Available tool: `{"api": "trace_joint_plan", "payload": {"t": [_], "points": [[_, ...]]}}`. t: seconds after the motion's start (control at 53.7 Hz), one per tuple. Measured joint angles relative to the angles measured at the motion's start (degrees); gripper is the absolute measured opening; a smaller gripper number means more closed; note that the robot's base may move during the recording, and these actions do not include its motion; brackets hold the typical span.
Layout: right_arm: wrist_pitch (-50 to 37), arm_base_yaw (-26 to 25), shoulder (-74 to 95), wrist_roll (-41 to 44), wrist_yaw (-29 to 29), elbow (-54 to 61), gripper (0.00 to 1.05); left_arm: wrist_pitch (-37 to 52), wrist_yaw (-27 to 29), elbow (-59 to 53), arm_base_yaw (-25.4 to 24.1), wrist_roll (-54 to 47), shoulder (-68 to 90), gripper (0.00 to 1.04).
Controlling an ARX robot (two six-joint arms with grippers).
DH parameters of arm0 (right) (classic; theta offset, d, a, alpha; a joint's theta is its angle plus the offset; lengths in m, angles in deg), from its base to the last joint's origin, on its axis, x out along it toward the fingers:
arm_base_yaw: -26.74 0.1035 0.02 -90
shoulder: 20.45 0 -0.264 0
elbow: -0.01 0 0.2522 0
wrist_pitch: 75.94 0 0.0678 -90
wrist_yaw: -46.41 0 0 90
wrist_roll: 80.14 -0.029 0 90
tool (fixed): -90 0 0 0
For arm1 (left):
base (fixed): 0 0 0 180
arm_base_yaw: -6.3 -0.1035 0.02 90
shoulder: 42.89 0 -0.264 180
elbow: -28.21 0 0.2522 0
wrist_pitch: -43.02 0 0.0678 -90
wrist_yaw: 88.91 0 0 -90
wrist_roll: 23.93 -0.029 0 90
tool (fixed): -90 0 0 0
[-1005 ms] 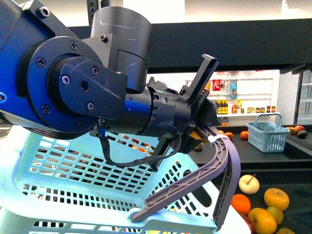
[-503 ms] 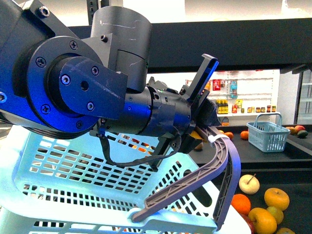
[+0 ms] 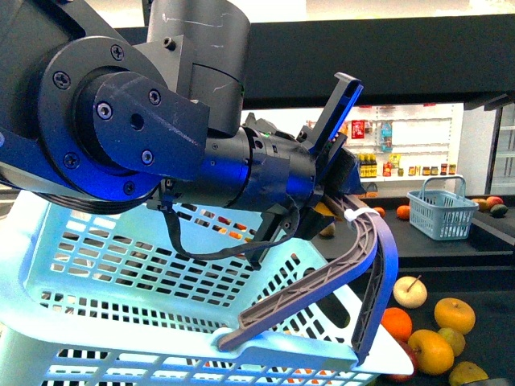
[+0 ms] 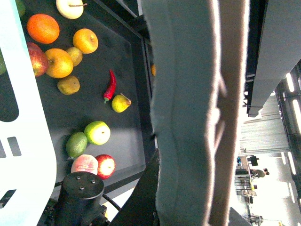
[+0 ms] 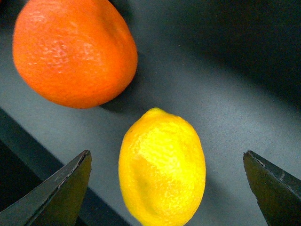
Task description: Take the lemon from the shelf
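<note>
Lemon (image 5: 162, 167) bright yellow; neighbouring fruit (image 5: 75, 52) orange; shelf tray (image 5: 235, 70) dark grey; basket (image 3: 121, 265) pale blue, handle (image 3: 322, 289) grey.

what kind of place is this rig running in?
Looks like a shop or a mock grocery: loose fruit on a black display shelf, a plastic shopping basket, and white shelves of bottles behind.

1. The lemon (image 5: 162, 165) lies on the dark tabletop (image 5: 244, 94).
2. An orange (image 5: 73, 52) sits near the lemon's nub end, apart.
3. The gripper (image 5: 167, 186) is spread wide, fingers flanking the lemon without contact.
</note>
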Motion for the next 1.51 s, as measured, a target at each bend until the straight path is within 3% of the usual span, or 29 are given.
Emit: {"api": "trace_joint_plan", "payload": {"t": [0.912,1.191,1.508], "points": [[6.9,2.4,13.6,1.4,4.0,-18.3,0.97,0.0,0.0,0.0,0.0,0.0,0.0,0.07],[7.3,2.0,13.8,1.1,4.0,-18.5,0.65,0.0,0.0,0.0,0.0,0.0,0.0,0.07],[4.9,-1.7,9.2,-2.8,3.8,-12.9,0.63,0.0,0.0,0.0,0.0,0.0,0.0,0.07]]}}
